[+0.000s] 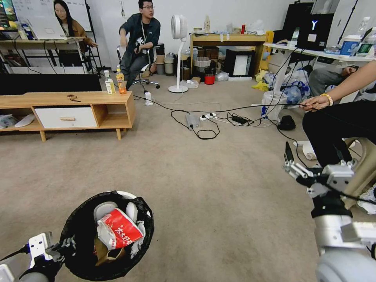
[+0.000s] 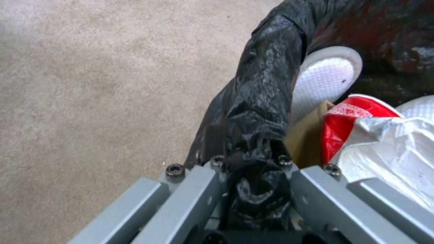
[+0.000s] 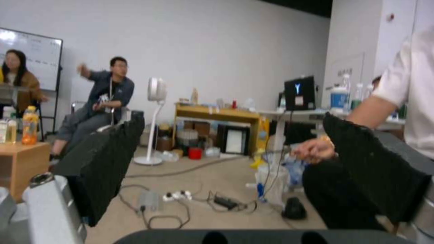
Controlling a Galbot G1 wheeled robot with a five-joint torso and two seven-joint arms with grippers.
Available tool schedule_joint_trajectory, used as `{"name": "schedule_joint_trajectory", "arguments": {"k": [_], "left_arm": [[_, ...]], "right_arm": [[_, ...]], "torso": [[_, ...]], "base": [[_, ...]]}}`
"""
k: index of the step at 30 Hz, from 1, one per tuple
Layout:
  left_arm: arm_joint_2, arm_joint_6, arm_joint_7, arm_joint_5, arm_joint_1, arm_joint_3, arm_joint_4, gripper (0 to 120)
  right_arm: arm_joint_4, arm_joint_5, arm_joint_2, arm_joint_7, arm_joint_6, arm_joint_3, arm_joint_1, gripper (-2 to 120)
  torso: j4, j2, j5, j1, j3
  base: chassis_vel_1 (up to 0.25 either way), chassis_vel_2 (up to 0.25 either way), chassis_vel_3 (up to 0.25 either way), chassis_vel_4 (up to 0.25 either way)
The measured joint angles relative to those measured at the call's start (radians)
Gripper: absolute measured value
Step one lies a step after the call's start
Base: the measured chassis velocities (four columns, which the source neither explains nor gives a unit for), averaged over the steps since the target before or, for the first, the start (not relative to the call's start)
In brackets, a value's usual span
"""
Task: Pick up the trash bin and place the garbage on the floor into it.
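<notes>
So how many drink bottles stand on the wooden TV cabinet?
2: a clear green-labelled bottle and an orange-juice bottle, side by side at the low wooden cabinet's right end. None seem hidden.

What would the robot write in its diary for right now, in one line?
left gripper: shut on trash bin rim | red-and-white packet: in bin | right gripper: open, empty, raised

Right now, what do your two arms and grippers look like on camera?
The left gripper has grey metal bars with black hex bolts, and a white bracket and black cable behind it in the head view. The right gripper has wide black textured fingers on a silver body, with a black wrist collar and pale grey rounded arm shell.
</notes>
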Motion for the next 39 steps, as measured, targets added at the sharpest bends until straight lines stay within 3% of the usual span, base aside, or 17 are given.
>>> {"name": "schedule_joint_trajectory", "arguments": {"k": [23, 39], "left_arm": [[-0.032, -0.007, 0.011, 0.026, 0.003, 0.000, -0.011, 1], [-0.036, -0.005, 0.009, 0.017, 0.008, -0.007, -0.011, 1]], "right_arm": [[-0.077, -0.147, 0.125, -0.026, 0.057, -0.106, -0.073, 100], [-0.102, -0.161, 0.131, -0.064, 0.084, -0.128, -0.068, 100]], "torso": [[0.0001, 0.000, 0.0001, 0.000, 0.000], [0.0001, 0.000, 0.0002, 0.000, 0.000]], "base": [[0.000, 0.000, 0.000, 0.000], [0.000, 0.000, 0.000, 0.000]]}}
